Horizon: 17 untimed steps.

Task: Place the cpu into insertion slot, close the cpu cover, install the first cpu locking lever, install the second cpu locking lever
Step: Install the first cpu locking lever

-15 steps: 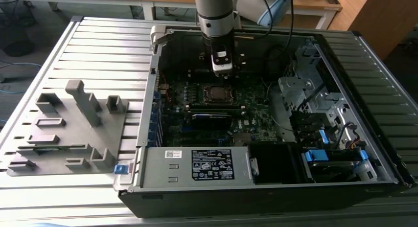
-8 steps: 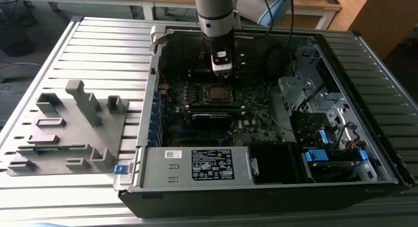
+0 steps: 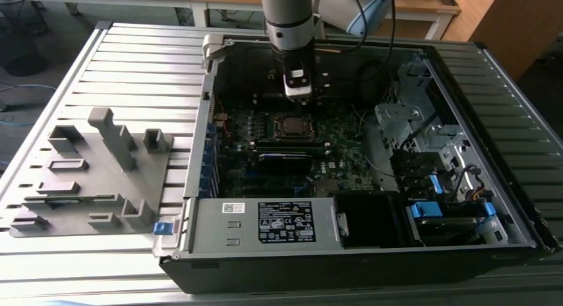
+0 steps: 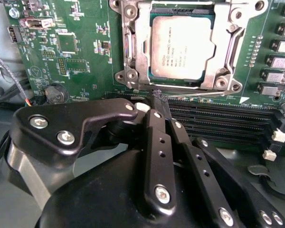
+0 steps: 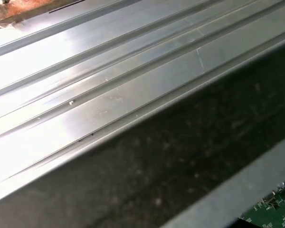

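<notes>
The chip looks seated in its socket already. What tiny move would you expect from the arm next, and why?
Probably a short push on the thin lever along the socket edge: the cpu lies under the cpu cover, which looks closed, and the shut gripper sits right at that lever's end.

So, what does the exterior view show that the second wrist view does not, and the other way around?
Exterior view: the whole open computer case, with the grey fixture on the ribbed table at the exterior view's left of it. Second wrist view: the close detail, namely the cpu cover lying down as a frame, the black memory slots, and the jaws shut. Both: the cpu seated on the motherboard, with the gripper close by the chip's edge.
</notes>
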Tool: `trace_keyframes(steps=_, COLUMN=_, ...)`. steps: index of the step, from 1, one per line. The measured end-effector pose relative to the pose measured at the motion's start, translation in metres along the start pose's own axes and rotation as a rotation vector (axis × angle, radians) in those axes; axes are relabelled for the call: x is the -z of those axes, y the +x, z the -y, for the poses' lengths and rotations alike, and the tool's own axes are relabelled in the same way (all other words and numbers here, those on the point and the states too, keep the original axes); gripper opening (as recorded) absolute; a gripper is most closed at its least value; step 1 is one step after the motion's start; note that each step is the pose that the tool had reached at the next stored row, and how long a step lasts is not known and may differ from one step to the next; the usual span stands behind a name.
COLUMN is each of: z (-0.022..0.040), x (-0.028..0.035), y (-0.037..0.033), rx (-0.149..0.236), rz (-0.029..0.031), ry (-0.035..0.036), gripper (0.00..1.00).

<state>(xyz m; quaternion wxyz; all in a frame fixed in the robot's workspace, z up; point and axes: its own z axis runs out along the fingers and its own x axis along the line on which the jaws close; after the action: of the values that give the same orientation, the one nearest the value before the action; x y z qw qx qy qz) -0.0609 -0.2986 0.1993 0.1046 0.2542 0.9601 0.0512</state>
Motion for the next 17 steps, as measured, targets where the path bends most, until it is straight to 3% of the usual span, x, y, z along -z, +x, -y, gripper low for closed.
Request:
trace_keyframes(steps=3, z=0.0003, x=-0.0002, y=0.0008, rx=-0.001, rz=0.0027, ry=-0.0047, gripper=0.11)
trace_keyframes(steps=12, z=-0.0008, x=-0.0004, y=0.0036, rx=-0.008, rz=0.0008, ry=-0.0172, gripper=0.11)
trace_keyframes(steps=17, z=-0.0007, x=-0.0009, y=0.0038, rx=-0.009, rz=0.0038, ry=-0.0198, gripper=0.11)
